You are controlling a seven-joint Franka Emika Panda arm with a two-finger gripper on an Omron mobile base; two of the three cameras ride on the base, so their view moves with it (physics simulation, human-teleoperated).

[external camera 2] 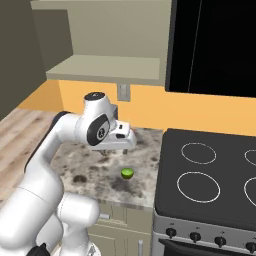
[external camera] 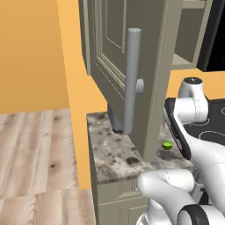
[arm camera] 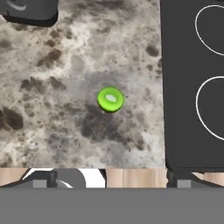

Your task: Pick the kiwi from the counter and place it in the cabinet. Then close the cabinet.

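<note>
The small round yellow-green kiwi (arm camera: 110, 99) lies flat on the speckled grey-brown granite worktop (arm camera: 52, 100), just beside the black stovetop (arm camera: 183, 87) and free of any contact. The white arm's two-finger gripper (external camera 2: 119, 148) hangs above the kiwi with its jaws spread wide, apparently lined up for a straight descent. The olive-grey wall cabinet (external camera: 132, 66) above the kiwi stands open, its door swung out, ready to receive the fruit.

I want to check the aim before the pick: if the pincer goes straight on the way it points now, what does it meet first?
Most likely the kiwi, near the middle of the hand view on the counter. The open pincer points down with nothing between. The aim seems slightly off, so it might touch granite beside the fruit.
</note>
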